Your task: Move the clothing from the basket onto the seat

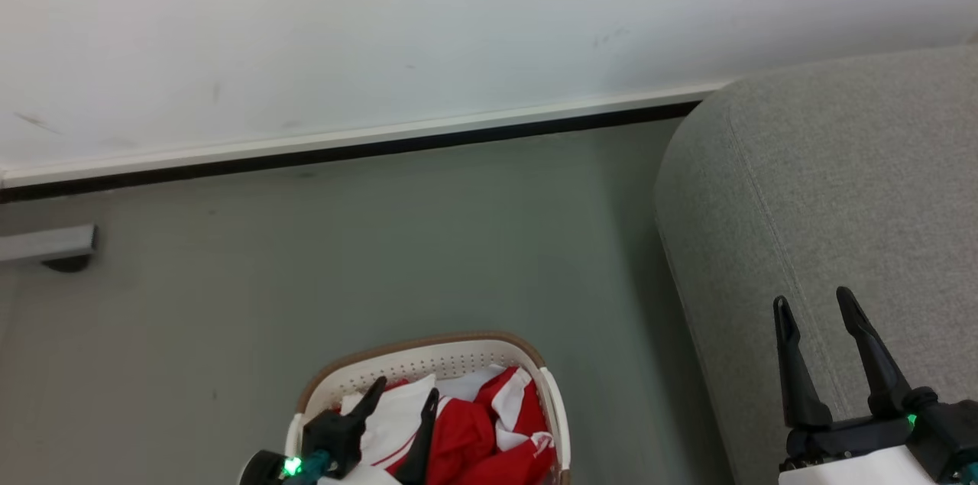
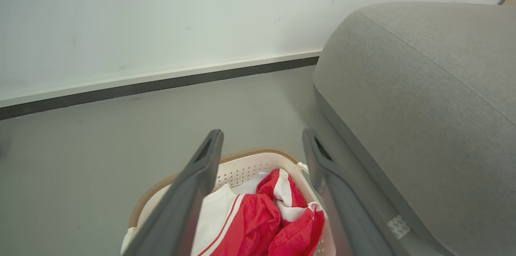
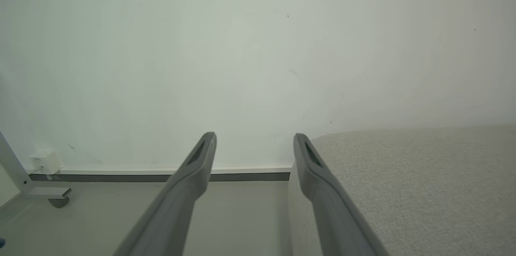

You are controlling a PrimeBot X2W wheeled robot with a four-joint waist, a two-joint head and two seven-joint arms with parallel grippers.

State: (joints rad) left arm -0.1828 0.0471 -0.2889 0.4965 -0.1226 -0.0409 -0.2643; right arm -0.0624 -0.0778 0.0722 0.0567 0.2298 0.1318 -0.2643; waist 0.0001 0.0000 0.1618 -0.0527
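Now, your left tool [image 1: 406, 387]: apart over red-and-white clothing [image 1: 474, 435] in oval cream plastic basket [image 1: 428, 341], ready to grasp.
Your right tool [image 1: 812, 298]: apart above grey woven seat [image 1: 840, 164].

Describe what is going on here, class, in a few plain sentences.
A robot's left tool hangs open over the basket on the floor; the red and white clothing lies inside, ungripped. Its right tool is open above the grey seat, where no clothing shows yet.
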